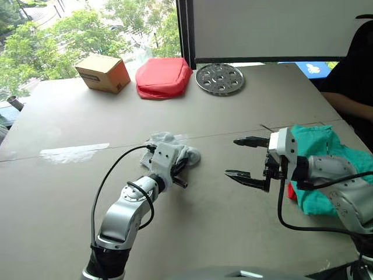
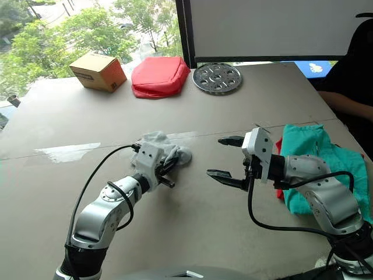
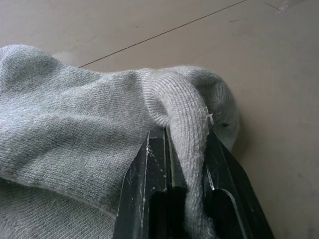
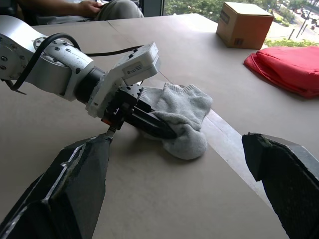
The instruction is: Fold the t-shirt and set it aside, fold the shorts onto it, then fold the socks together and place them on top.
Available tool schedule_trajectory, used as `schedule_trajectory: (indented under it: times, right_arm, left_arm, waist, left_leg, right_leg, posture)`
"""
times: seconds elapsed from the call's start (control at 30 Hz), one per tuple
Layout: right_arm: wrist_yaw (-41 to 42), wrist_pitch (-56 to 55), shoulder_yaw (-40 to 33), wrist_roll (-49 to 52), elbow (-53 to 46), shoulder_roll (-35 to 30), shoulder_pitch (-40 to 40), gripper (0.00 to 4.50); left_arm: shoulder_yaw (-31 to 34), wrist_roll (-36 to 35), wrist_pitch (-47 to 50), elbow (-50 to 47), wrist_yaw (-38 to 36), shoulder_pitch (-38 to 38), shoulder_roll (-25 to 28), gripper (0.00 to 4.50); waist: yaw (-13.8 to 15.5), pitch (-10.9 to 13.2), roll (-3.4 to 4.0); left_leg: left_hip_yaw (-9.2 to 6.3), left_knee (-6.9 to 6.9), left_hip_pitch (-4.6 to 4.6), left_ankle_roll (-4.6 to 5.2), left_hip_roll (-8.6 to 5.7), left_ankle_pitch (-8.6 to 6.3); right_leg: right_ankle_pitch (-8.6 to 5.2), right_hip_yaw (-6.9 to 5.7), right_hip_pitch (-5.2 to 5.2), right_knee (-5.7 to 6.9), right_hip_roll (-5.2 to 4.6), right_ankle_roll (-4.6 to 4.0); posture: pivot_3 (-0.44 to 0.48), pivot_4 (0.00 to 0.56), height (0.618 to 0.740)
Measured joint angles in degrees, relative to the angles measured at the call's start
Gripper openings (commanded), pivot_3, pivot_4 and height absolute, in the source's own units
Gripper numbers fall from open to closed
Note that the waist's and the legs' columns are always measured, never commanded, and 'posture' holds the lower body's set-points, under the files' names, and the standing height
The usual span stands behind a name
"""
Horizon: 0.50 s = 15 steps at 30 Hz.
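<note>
Two soft knit socks (image 1: 175, 153) bunched, pinched by left hand (image 1: 178, 172); right hand (image 1: 247, 158) spread.

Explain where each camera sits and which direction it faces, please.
Left and right eye views: head stereo pair, looking down over both arms at the table.
Left wrist view: along left end effector, shut on the socks.
Right wrist view: between open right end effector fingers, facing the left arm.
Shared: socks.

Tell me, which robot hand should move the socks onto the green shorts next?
Probably the right hand, once the left lets go of the socks. The right hand is open, holding nothing, beside the shorts.
</note>
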Motion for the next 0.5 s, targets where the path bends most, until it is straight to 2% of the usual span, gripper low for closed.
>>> schedule_trajectory:
  times: [0.03, 0.07, 0.13, 0.17, 0.2, 0.23, 0.4, 0.5]
  right_arm:
    - [-0.02, 0.24, 0.0, 0.17, 0.0, -0.01, 0.0, 4.5]
    - [-0.06, 0.27, -0.02, 0.22, -0.04, -0.01, 0.0, 4.5]
    - [-0.3, 0.4, -0.05, 0.26, -0.04, -0.01, 0.03, 4.5]
    - [-0.57, 0.53, -0.1, 0.33, -0.04, 0.0, 0.05, 4.5]
    - [-0.84, 0.71, -0.11, 0.44, -0.1, 0.14, -0.01, 4.5]
    - [-1.19, 0.96, -0.12, 0.54, -0.21, 0.49, -0.06, 4.5]
    - [-1.57, 1.44, -0.12, 0.95, -0.87, 0.6, -0.06, 4.5]
    - [-1.56, 1.44, -0.12, 0.95, -0.99, 0.59, -0.06, 4.5]
  left_arm:
    - [0.01, 0.0, 0.1, -0.32, 0.0, 0.34, -0.01, 0.01]
    - [0.02, -0.01, 0.11, -0.42, 0.0, 0.47, -0.05, 0.01]
    - [0.07, -0.04, 0.2, -0.55, 0.0, 0.56, -0.3, 0.01]
    - [0.08, -0.07, 0.24, -0.55, 0.0, 0.6, -0.57, 0.01]
    - [0.19, -0.09, 0.25, -0.63, 0.0, 0.73, -0.56, 0.01]
    - [0.44, -0.12, 0.27, -0.63, -0.01, 0.89, -0.57, 0.01]
    - [0.7, -0.13, 0.39, -0.64, 0.0, 0.82, -0.7, 0.01]
    - [0.95, -0.14, 0.4, -0.73, -0.01, 0.84, -0.71, 0.01]
  waist:
    - [-0.23, 0.04, 0.06]
    - [-0.4, 0.06, 0.07]
    - [-0.56, 0.1, 0.12]
    - [-0.62, 0.12, 0.09]
    - [-0.49, 0.16, 0.29]
    - [0.03, 0.05, 0.1]
    - [1.43, 0.06, -0.04]
    - [1.24, -0.05, -0.25]
  left_leg:
    - [-2.15, -0.12, 0.14, -0.15, -1.29, 0.21]
    - [-3.44, -0.24, 0.26, -0.29, -2.05, 0.37]
    - [-4.18, -0.28, -0.05, -0.32, -2.6, 0.58]
    - [-4.11, -0.24, -0.08, -0.23, -2.77, 0.67]
    - [-3.97, -0.26, 0.22, -0.27, -2.47, 0.71]
    - [-3.79, -0.29, 0.31, -0.28, -2.57, 0.71]
    - [-2.84, -0.59, 0.34, -0.54, -2.59, 0.53]
    - [-2.69, -0.83, 0.36, -0.53, -2.68, 0.53]
  right_leg:
    - [-0.46, -0.13, 0.22, 0.26, -0.16, 0.73]
    - [-0.64, -0.56, 0.44, 0.32, -0.5, 0.97]
    - [-0.86, -1.18, 0.71, 0.42, -1.12, 1.22]
    - [-0.98, -1.82, 0.99, 0.46, -1.9, 1.09]
    - [-1.08, -1.45, 0.59, 0.88, -1.75, 1.03]
    - [-1.1, -0.82, 0.39, 1.08, -1.56, 0.99]
    - [-1.09, 1.03, -0.13, 1.1, -1.17, 1.01]
    - [-1.09, 1.0, -0.15, 1.07, -1.34, 1.01]
  posture:
    - [0.0, 0.15, 0.74]
    - [0.0, 0.15, 0.74]
    - [0.0, 0.15, 0.74]
    - [0.0, 0.15, 0.74]
    - [0.0, 0.15, 0.74]
    - [0.0, 0.15, 0.74]
    - [0.0, 0.15, 0.74]
    - [0.0, 0.15, 0.74]
